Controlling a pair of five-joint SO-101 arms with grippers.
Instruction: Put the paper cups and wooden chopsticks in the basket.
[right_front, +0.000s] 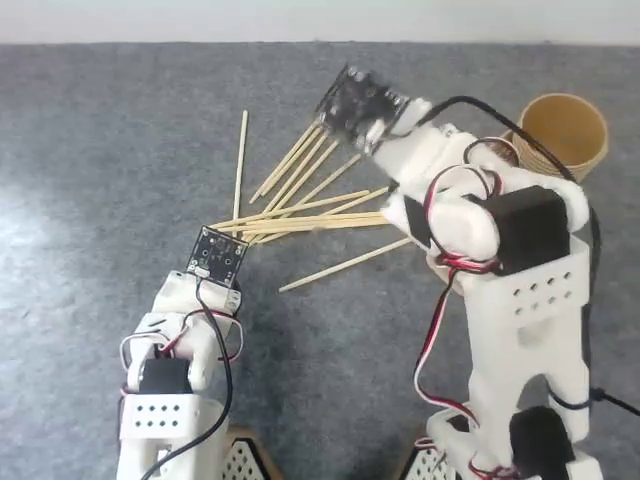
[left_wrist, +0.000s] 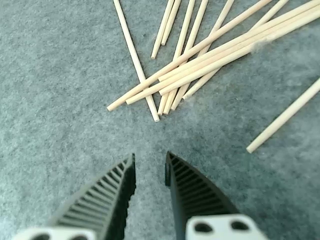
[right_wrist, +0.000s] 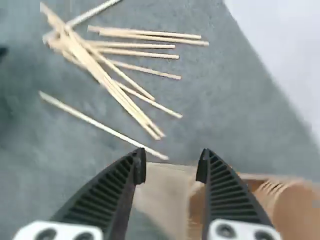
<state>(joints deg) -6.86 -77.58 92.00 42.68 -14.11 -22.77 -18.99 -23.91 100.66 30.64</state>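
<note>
A grey, felt-like cover lies over the whole counter (right_front: 100, 150), its nap fine and slightly mottled. In the high view a paler patch of light falls on it at the left edge of the frame. Along the top of that frame the grey ends in a straight line against a white strip (right_front: 300, 20). The left wrist view shows the same grey cover (left_wrist: 50, 75) close up. In the right wrist view the cover (right_wrist: 215, 100) meets a white surface (right_wrist: 285, 60) at the upper right.

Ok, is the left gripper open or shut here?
Open, and empty: the left gripper shows grey mat between its fingers, and the chopsticks lie ahead of it, untouched.
</note>
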